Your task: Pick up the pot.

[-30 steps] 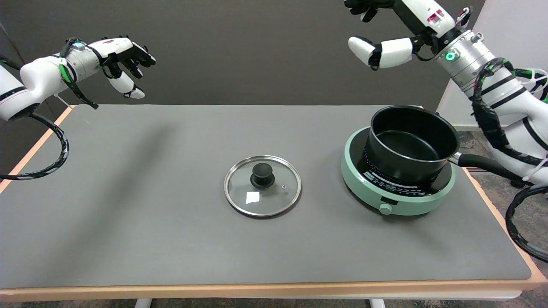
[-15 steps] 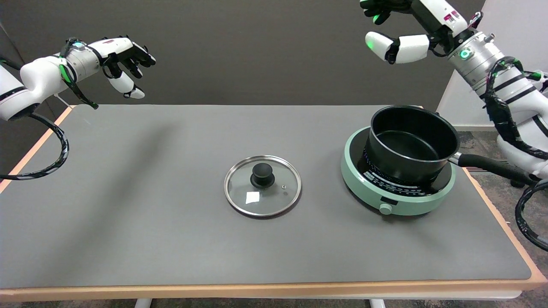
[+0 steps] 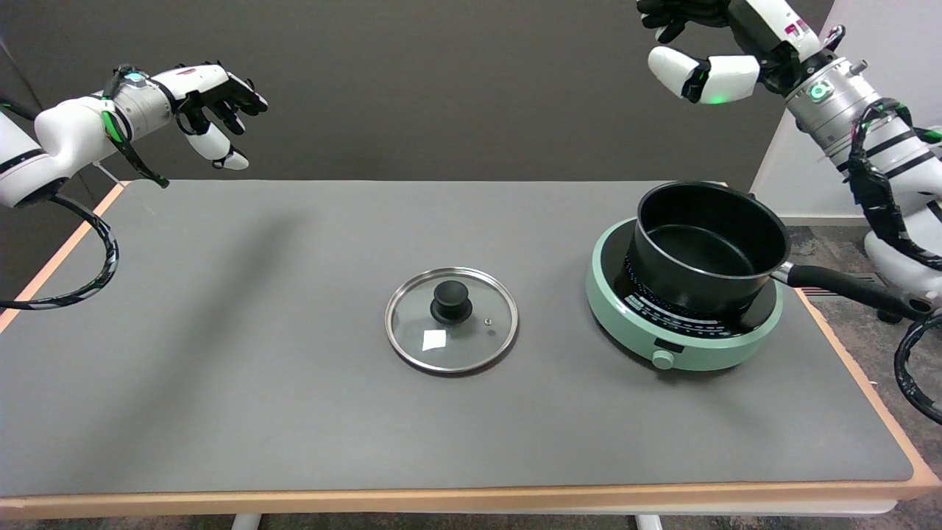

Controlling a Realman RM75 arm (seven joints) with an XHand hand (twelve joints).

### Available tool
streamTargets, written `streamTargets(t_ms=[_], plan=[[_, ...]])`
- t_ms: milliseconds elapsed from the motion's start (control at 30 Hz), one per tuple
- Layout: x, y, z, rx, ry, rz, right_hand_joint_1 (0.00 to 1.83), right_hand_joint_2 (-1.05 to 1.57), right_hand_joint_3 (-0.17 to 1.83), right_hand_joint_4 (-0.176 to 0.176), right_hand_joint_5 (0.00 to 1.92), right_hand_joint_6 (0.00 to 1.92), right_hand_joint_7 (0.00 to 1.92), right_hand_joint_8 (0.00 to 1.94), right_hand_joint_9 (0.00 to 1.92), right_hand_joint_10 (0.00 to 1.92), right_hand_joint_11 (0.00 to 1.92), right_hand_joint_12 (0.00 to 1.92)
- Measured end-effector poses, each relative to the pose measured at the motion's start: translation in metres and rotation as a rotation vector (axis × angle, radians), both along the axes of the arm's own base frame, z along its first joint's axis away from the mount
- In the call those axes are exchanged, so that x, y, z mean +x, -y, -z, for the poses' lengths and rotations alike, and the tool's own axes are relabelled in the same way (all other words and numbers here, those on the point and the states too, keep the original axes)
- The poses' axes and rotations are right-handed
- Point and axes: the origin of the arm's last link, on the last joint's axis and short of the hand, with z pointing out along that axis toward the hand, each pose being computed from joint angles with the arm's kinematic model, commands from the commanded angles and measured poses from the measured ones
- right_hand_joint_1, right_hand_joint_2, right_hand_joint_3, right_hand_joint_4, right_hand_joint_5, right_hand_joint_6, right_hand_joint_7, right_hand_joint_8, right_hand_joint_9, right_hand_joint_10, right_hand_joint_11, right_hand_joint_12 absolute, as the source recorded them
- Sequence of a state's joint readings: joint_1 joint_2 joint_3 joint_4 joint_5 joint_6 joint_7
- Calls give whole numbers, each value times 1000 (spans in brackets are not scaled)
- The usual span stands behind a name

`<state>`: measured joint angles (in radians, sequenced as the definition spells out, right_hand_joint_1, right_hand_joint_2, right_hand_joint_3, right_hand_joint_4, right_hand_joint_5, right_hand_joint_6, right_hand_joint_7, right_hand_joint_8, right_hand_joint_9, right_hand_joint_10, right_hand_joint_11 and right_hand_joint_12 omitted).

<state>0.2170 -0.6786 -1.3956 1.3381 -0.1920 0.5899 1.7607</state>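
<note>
A black pot (image 3: 706, 246) stands uncovered on a green round cooker (image 3: 681, 342) at the table's right side. Its black handle (image 3: 846, 287) sticks out to the right, past the table's edge. My right hand (image 3: 717, 44) hangs high in the air above and behind the pot, at the picture's top edge, partly cut off. Its fingers are spread and hold nothing. It is well clear of the pot and the handle.
A glass lid (image 3: 451, 319) with a black knob lies flat in the middle of the grey table (image 3: 257, 368). The idle left hand (image 3: 213, 96) hangs at the upper left. The right arm's cables (image 3: 909, 364) loop beside the table's right edge.
My right hand and arm have moved to the right, away from the table's middle. The pot, cooker and lid have not moved.
</note>
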Motion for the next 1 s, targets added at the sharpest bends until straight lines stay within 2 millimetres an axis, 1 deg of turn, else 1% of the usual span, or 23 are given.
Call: streamTargets(t_ms=[367, 467, 767, 833, 933, 1000], plan=[[0, -3, -3, 14, 43, -15, 747, 621, 906, 49, 513, 220, 619, 190, 617, 416, 502, 1126], [0, -3, -3, 18, 53, -20, 734, 651, 856, 46, 512, 227, 612, 201, 624, 398, 504, 1123], [1, -6, 5, 37, 82, -46, 730, 652, 852, 43, 518, 230, 616, 202, 627, 407, 507, 1140], [2, -6, 7, 41, 86, -52, 742, 621, 902, 42, 524, 226, 624, 190, 620, 431, 506, 1157], [3, -8, 10, 48, 94, -61, 739, 621, 899, 40, 523, 227, 625, 192, 621, 434, 508, 1161], [3, -8, 11, 50, 99, -67, 728, 649, 855, 40, 523, 231, 617, 210, 631, 412, 508, 1159]])
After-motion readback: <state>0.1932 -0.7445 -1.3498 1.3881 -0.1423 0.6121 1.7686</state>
